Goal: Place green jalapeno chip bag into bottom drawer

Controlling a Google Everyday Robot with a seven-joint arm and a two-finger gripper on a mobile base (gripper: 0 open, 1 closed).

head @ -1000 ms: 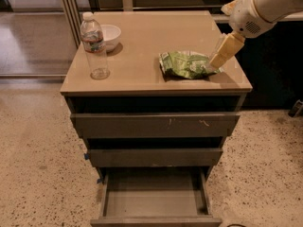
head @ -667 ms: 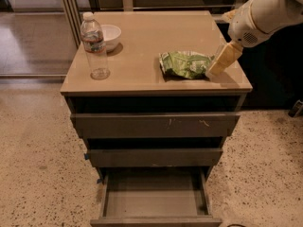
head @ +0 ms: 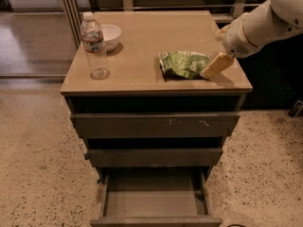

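The green jalapeno chip bag (head: 182, 64) lies flat on the tan cabinet top (head: 142, 46), right of centre near the front edge. My gripper (head: 211, 67) comes in from the right on a white arm and sits low at the bag's right end, touching or almost touching it. The bottom drawer (head: 154, 197) is pulled open at the cabinet's base, a shallow tray with nothing in it.
A clear water bottle (head: 93, 46) stands on the left of the top, with a white bowl (head: 110, 35) just behind it. Two shut drawers (head: 156, 125) sit above the open one. Speckled floor surrounds the cabinet; dark furniture is at right.
My arm has moved down and slightly left, bringing the gripper lower against the bag's right end. The bag, bottle and drawer have not moved.
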